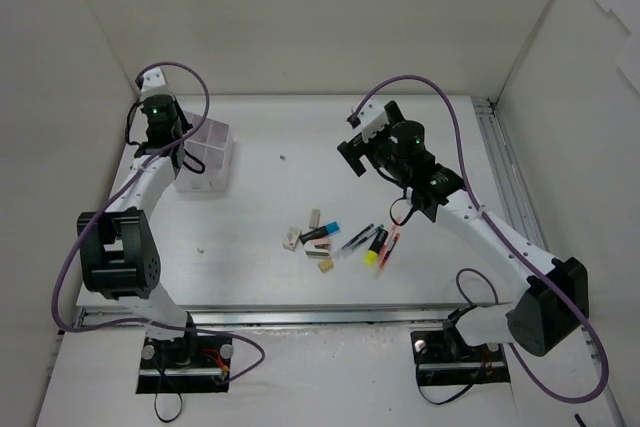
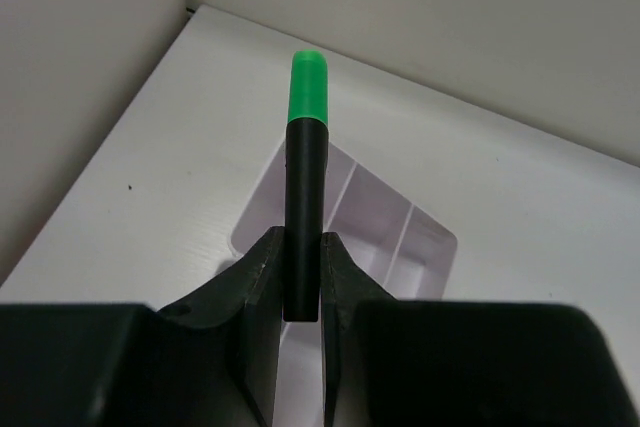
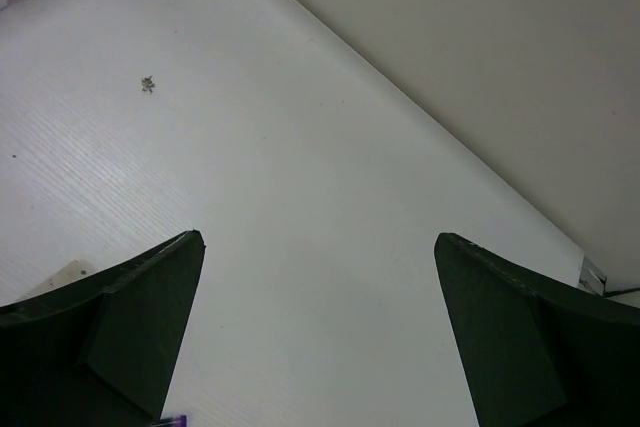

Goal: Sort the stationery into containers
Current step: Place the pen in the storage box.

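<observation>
green-capped black highlighter (image 2: 306, 162), white gridded box (image 2: 432, 247), black left end effector (image 2: 301, 247), white table (image 2: 530, 217), purple cables (image 1: 430, 82)

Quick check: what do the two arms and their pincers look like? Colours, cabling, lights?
They match. The left arm and right arm have white links and bulky black joint housings. A purple cable loops along each, and a green light glows at each wrist. The left pincer and right pincer have black, wedge-shaped fingers. No readable markings show.
</observation>
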